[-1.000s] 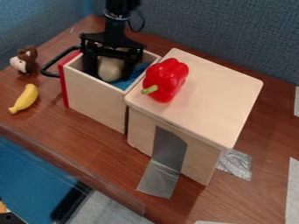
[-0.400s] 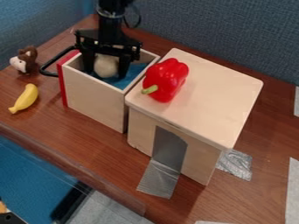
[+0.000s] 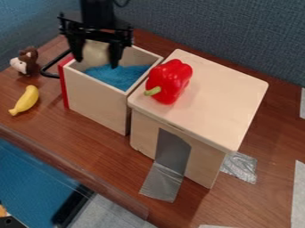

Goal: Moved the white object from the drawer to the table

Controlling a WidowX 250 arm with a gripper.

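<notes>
The tool (image 3: 96, 62), which I operate from a distance, is clamped about the white object (image 3: 95, 53), one finger to either side. I judge the pair to be above the open drawer (image 3: 97, 99), near the corner where its far wall meets the red front (image 3: 64, 91); the next step would be to clear the rim and set down on the counter (image 3: 89, 149). Below lies blue cloth (image 3: 122, 76). Outward from the red front stand the black handle (image 3: 51, 67) and, beside it, a brown-and-white toy animal (image 3: 25, 61); a yellow banana (image 3: 25, 101) lies towards the counter's near edge. Opposite, a red pepper (image 3: 169, 81) rests at the cabinet top's (image 3: 217, 95) drawer-side edge. Risks: too low a path could catch the object on the rim or handle; its smooth, rounded form might slip from a shallow grip, and release too near the toy could topple it. Obscured: the object's top, behind the tool's body; the finger contacts; the true clearance above the rim. The upper arm is cut off.
</notes>
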